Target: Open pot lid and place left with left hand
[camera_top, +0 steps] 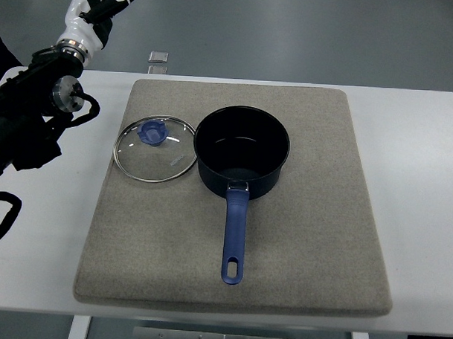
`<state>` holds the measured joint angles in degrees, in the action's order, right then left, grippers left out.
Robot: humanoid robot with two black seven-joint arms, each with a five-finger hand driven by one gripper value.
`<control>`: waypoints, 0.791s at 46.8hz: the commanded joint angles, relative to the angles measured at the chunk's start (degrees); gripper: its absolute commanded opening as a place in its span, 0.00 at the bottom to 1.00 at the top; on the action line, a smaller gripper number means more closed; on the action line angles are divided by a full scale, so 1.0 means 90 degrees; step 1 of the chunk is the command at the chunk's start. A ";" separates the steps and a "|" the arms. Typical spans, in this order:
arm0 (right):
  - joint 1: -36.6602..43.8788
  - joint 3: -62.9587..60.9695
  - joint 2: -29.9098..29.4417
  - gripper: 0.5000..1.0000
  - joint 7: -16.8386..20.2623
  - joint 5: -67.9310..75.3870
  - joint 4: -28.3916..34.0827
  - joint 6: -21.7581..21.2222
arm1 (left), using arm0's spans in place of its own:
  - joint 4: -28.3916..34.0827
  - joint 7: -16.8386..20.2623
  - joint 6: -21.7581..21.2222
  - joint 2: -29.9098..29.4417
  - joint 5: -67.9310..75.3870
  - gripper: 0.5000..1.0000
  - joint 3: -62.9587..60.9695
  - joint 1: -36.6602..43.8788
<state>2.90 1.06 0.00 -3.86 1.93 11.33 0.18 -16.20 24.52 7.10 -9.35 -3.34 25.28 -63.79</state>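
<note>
Top view: blue-knobbed glass lid (156, 148)

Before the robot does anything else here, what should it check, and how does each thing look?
1. Lid off the pot: ok, it lies flat on the mat.
2. Lid left of the pot: ok, its rim is at the pot's wall; touching or not, cannot tell.
3. Left robot hand clear of the lid: ok, it is past the table's back edge, apart from the lid.
4. Left robot hand empty: ok, fingers open.
5. Pot upright, handle pointing to the near edge: ok.
6. Right arm clear: cannot tell, not in view.
</note>
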 commanded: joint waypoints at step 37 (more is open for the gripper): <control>0.0000 0.0000 0.0000 0.83 0.0000 0.0000 0.0000 0.0000 | 0.0608 -0.0488 -0.0213 0.0366 -0.0390 0.96 0.0580 0.0027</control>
<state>2.90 1.06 0.00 -3.87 1.95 11.34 0.18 -10.72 20.07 4.86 -5.88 -6.99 29.91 -63.69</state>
